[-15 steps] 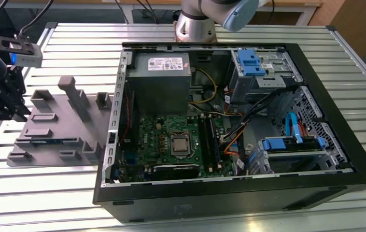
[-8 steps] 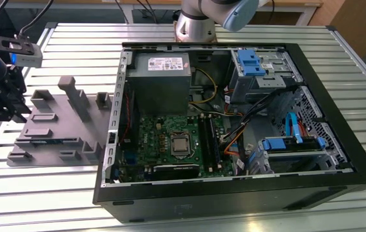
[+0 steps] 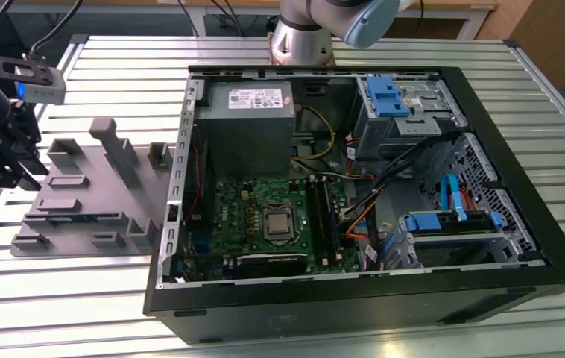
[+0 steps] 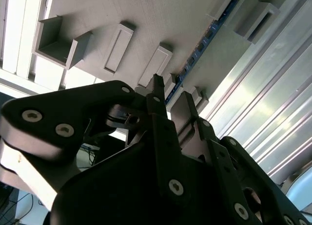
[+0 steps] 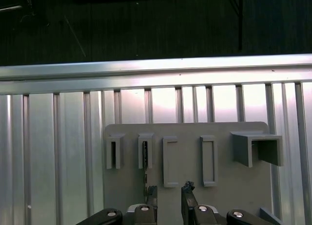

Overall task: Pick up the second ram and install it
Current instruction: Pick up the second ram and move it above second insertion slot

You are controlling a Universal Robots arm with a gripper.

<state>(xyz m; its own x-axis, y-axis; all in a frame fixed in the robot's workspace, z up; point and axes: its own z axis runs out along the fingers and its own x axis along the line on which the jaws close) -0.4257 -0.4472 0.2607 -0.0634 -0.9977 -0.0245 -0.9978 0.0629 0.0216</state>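
The second ram (image 3: 83, 217) is a thin blue-green stick standing on edge in a slot of the grey tray (image 3: 89, 171), at the exterior view's left. It shows as a blue strip (image 4: 204, 37) in the second wrist view and as a thin dark line (image 5: 145, 178) in the first wrist view. My gripper (image 3: 4, 168) hovers above the tray's outer edge, away from the computer case. Its fingers (image 5: 151, 193) stand a little apart with nothing between them, so the gripper (image 5: 169, 192) (image 4: 171, 96) is open. The ram runs just beside one finger, outside the gap.
An open black computer case (image 3: 481, 149) lies at the exterior view's right, with the green motherboard (image 3: 253, 212), a grey power supply (image 3: 247, 127) and blue drive brackets inside. Upright grey blocks (image 3: 124, 153) stand on the tray. The ribbed metal table (image 3: 64, 276) surrounds both.
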